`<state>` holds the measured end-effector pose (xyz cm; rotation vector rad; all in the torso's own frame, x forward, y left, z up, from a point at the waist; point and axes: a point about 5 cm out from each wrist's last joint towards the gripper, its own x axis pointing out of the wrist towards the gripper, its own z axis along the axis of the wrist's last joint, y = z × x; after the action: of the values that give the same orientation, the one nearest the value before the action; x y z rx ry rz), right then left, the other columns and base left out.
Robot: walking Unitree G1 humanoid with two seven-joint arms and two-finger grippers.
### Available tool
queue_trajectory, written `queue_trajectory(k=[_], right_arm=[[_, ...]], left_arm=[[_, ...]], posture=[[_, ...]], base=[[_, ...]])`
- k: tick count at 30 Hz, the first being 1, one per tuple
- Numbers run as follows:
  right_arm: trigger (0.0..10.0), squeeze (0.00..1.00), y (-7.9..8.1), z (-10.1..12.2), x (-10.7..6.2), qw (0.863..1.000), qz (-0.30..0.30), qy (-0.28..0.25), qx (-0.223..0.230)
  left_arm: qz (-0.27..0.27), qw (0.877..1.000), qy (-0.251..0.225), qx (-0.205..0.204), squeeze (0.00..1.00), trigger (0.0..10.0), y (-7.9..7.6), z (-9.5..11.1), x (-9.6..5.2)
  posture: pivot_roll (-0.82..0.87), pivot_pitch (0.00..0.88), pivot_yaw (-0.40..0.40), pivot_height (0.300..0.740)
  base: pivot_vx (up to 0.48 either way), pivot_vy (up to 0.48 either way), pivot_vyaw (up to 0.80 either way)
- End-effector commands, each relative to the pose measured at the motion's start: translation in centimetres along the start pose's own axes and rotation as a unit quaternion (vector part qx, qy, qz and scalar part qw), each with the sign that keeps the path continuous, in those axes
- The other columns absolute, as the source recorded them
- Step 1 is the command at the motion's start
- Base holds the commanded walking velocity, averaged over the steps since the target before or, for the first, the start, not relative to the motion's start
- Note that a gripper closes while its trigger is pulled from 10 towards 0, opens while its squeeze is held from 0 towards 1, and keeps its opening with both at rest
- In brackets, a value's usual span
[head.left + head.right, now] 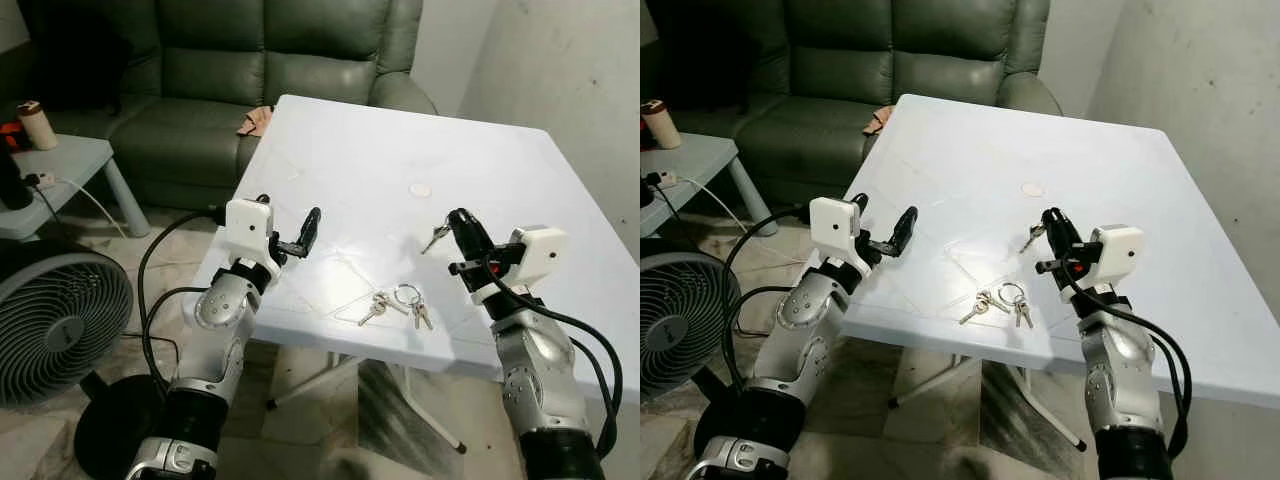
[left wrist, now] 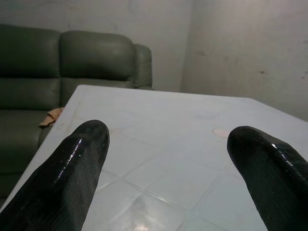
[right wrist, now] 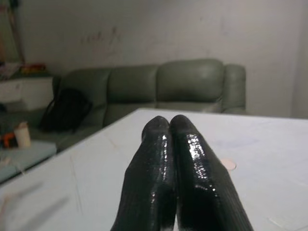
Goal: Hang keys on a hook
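Right gripper (image 1: 453,225) raised above the white table (image 1: 340,150), black fingers (image 3: 168,159) pressed together, pinching a small silver key (image 1: 435,237) that hangs down and toward the robot's left from the fingertips. Left gripper (image 1: 300,235) hovering at the table's near left edge, fingers (image 2: 72,163) spread wide, grasping nothing. On the tabletop between both grippers, near the front edge: a bunch of silver keys (image 1: 398,303) on rings, lying flat, fanned across from left to right. Beyond: green sofa (image 1: 260,60). Left, on floor: fan (image 1: 55,325).
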<state>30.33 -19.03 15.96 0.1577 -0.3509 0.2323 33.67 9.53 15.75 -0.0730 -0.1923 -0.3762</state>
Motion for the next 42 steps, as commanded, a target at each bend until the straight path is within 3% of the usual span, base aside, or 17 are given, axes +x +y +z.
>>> queue_trajectory(k=[1, 6, 13, 42], right_arm=[[10.0, 0.0, 0.5, 0.9, -0.3, 1.0, -0.015, -0.014, -0.003], [10.0, 0.0, 1.2, 1.3, -1.4, 0.999, -0.037, -0.013, -0.005], [10.0, 0.0, 1.8, 2.0, -2.1, 0.998, -0.061, -0.013, -0.004], [10.0, 0.0, 1.8, 2.0, -2.0, 0.995, -0.081, 0.015, -0.049]], left_arm=[[0.0, 1.0, 0.004, -0.001, 0.0, 10.0, -0.4, 0.0, 0.2], [-0.012, 1.0, -0.003, 0.0, 0.0, 10.0, -1.1, 0.3, 0.3], [-0.011, 1.0, -0.011, -0.005, 0.0, 10.0, -1.1, 0.7, 0.5], [0.006, 1.0, -0.02, 0.003, 0.0, 10.0, 0.0, 1.1, 0.7]], posture=[[0.07, 0.04, -0.042, 0.74], [0.06, 0.049, -0.041, 0.74], [0.06, 0.054, -0.037, 0.74], [0.05, 0.055, -0.039, 0.74]], base=[[0.0, 0.0, 0.0], [0.0, 0.0, 0.0], [0.0, 0.0, 0.0], [0.0, 0.0, 0.0]])
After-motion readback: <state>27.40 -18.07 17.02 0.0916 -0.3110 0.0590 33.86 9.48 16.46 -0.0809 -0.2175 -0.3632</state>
